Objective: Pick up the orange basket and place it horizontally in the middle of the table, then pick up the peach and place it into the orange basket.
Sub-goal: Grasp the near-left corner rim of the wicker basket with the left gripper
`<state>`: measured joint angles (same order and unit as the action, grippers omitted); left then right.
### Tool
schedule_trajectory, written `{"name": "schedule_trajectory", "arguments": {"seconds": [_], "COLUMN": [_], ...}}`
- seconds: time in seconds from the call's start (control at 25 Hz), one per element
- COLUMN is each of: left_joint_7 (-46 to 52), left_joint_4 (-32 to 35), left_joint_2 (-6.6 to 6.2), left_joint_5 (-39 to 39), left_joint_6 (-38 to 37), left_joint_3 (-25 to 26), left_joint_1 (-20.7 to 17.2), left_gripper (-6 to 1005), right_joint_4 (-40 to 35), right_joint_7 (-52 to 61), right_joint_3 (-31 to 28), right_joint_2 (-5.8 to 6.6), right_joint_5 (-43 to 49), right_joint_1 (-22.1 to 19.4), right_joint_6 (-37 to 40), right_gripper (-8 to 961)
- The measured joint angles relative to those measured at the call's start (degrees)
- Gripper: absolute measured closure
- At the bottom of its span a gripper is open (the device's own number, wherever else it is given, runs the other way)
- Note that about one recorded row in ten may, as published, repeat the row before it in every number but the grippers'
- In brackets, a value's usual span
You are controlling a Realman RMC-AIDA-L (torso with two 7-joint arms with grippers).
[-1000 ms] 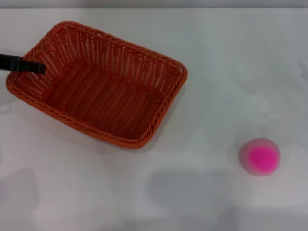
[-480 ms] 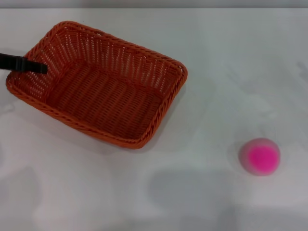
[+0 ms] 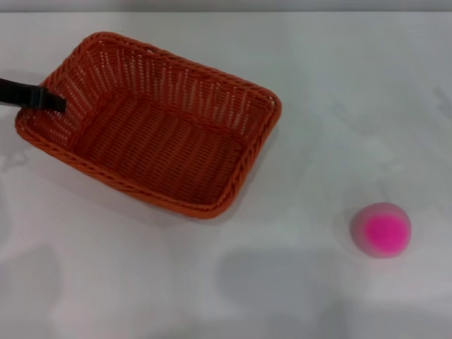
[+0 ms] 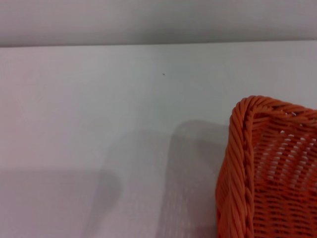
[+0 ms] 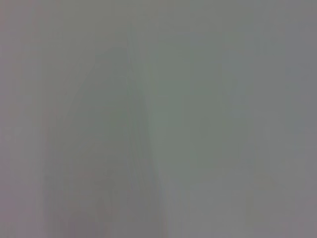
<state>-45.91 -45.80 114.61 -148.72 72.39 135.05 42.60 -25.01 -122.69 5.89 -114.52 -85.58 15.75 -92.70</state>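
Observation:
The orange basket lies at an angle on the left half of the white table. My left gripper reaches in from the left edge of the head view. Its dark finger lies over the basket's left short rim, and it is shut on that rim. One corner of the basket shows in the left wrist view, with its shadow on the table beside it. The peach, pale pink with a magenta patch, rests alone at the right front. My right gripper is out of view.
Bare white tabletop spreads between the basket and the peach and along the front. The table's far edge meets a grey wall. The right wrist view shows only a blank grey surface.
The basket has shifted a little to the right with the left gripper on its rim. The peach has not moved.

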Motion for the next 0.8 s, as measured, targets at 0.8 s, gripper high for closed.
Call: {"name": "schedule_trajectory", "arguments": {"seconds": [0.8], "left_joint_7": [14.0], "left_joint_4": [-6.2], "left_joint_2": [0.04], "left_joint_5": [3.4], "left_joint_6": [8.6], "left_joint_3": [-1.3], "left_joint_1": [0.0], "left_gripper": [837], "right_joint_4": [0.6], "right_joint_7": [-1.4], "right_joint_3": [0.6], "right_joint_2": [-0.08], "right_joint_5": [-0.7], "right_joint_1": [0.2], "right_joint_6": [-0.4], "right_gripper": [114]}}
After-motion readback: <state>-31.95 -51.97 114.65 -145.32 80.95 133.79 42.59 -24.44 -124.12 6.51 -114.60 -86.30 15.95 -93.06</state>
